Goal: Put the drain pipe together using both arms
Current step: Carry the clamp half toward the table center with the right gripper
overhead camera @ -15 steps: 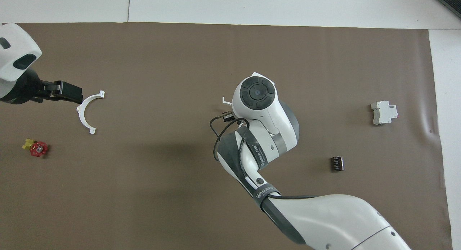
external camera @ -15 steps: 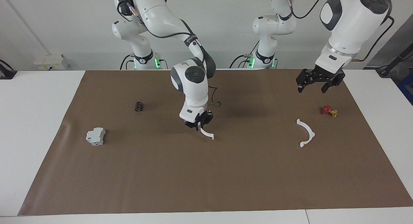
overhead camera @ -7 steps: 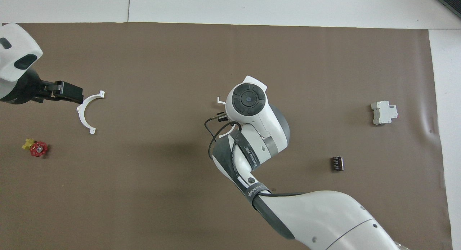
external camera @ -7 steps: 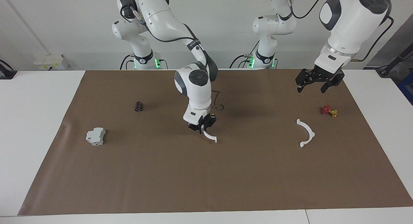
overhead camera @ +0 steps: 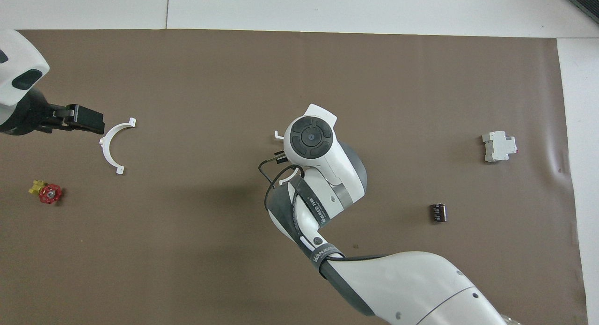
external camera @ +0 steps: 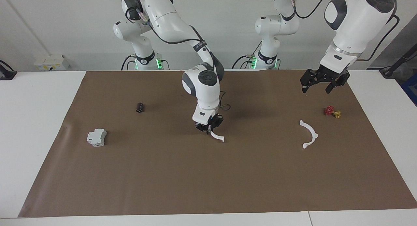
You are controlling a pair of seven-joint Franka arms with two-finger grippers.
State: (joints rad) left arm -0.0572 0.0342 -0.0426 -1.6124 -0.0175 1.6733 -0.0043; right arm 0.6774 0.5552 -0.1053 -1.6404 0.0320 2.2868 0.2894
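Carrying one half-ring [external camera: 217, 136] clamped in my right tool [external camera: 208, 128], I've slid toward its mate [external camera: 309, 134]; left tool [external camera: 320, 85] waits, jaws apart.

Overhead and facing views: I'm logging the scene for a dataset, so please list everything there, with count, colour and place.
Half-ring on mat: one, white, toward the left arm's end, beside the valve.
Held half-ring: one, white, in the right pincer over mid-mat.
Valve: one, red and yellow, left arm's end.
Boxy block: one, grey-white, right arm's end.
Small cylinder: one, dark, nearer to the robots than the block.
Mat: one, brown, on the white table.
Right pincer: black, shut on the held half-ring.
Left pincer: black, open, in the air, waiting.
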